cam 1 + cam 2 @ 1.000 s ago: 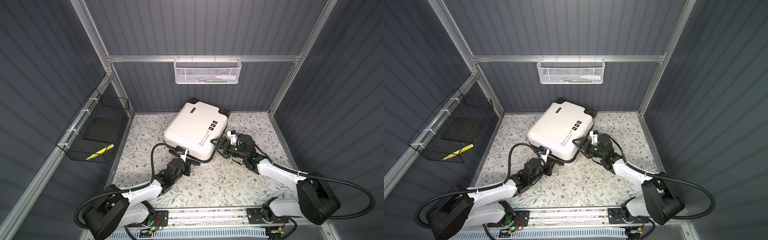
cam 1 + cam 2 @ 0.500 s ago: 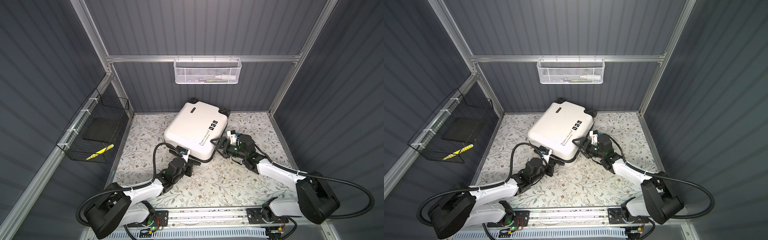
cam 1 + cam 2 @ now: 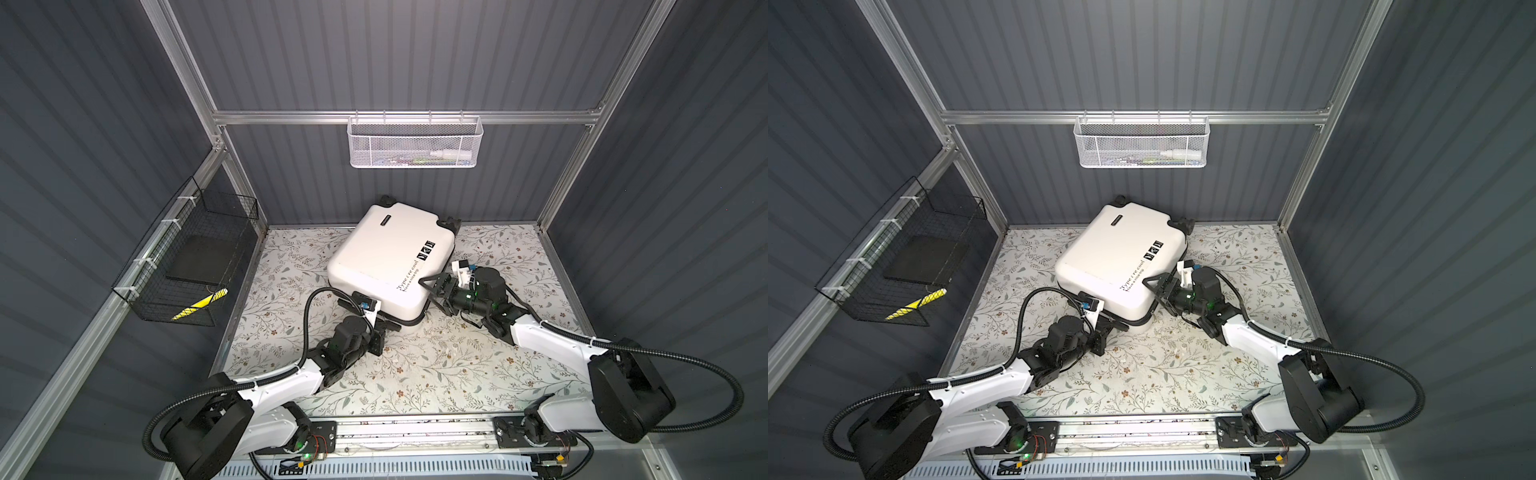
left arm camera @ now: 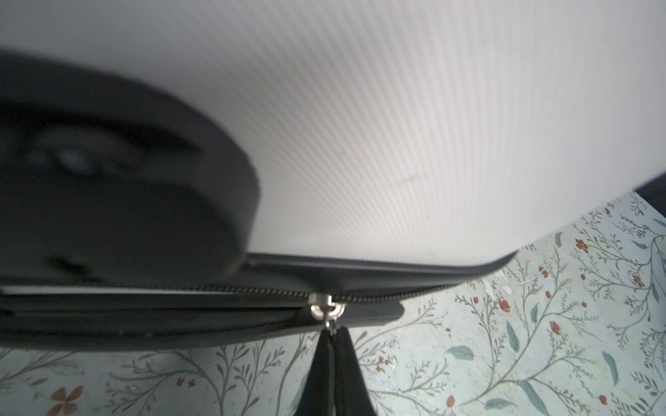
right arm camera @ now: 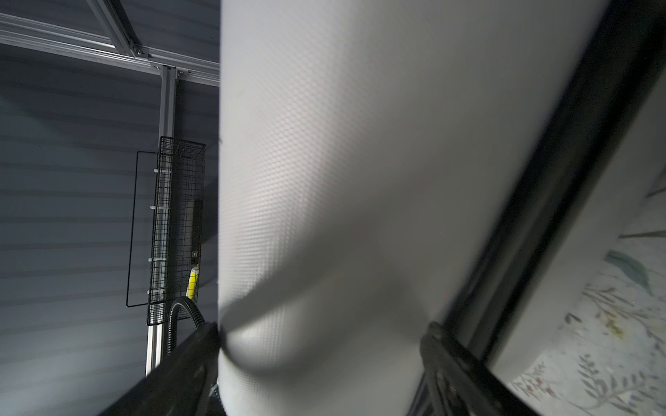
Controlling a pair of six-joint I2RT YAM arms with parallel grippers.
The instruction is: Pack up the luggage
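While it lies flat and closed on the floral mat (image 3: 457,365), the luggage (image 3: 386,257) sits just off the mat's centre toward 12 o'clock, turned askew, its black wheels (image 3: 451,224) at about 1 o'clock and the black lettering (image 3: 409,278) running along its 4 o'clock side.

At the suitcase's 6 o'clock edge, the left gripper (image 3: 388,326) meets the black zipper band. The left wrist view shows its two dark fingers (image 4: 320,360) pressed together, pinching the tab that hangs from the silver zipper pull (image 4: 326,306). Whether the teeth on either side of the slider are parted cannot be told.

At the suitcase's 4 o'clock corner, the right gripper (image 3: 432,289) stands with its jaws spread wide around the upper shell. In the right wrist view one finger (image 5: 201,345) is at the shell's top face and the other near the black seam, so the upper half is between them but not yet clasped.

On the back wall at 12 o'clock hangs a white mesh basket (image 3: 413,143) with small items inside, too fine to name. On the side wall at 9 o'clock hangs a black wire basket (image 3: 187,266) that holds a flat dark pad (image 3: 199,259) and a yellow-and-black strip (image 3: 199,305).
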